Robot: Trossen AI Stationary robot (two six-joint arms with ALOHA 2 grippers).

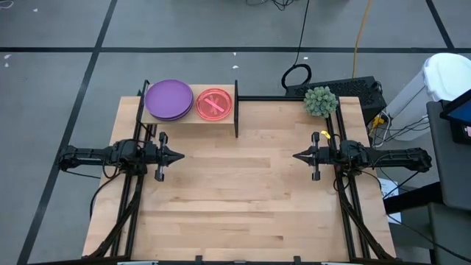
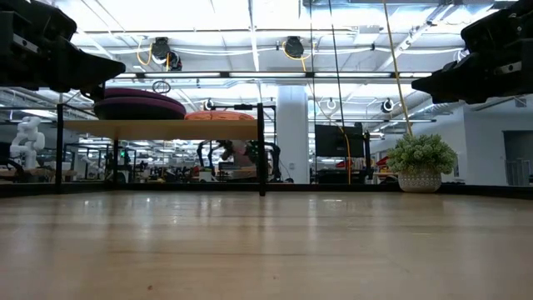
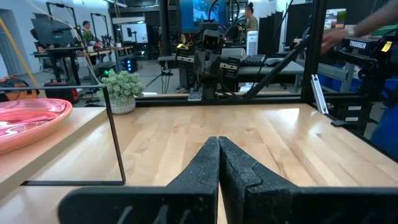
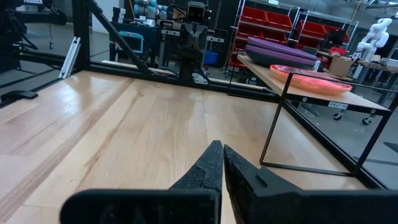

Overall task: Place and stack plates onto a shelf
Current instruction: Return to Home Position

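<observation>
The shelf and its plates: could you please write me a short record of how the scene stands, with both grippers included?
shelf: at the far edge of the table, on the left arm's side
purple-topped stack: on the shelf, at the end nearer the table's left edge
pink-topped stack: on the shelf, beside the purple one
plates per stack: cannot tell
left gripper: shut, empty, above the table
right gripper: shut, empty, facing the left one across a wide gap
plant: far right corner of the table
</observation>
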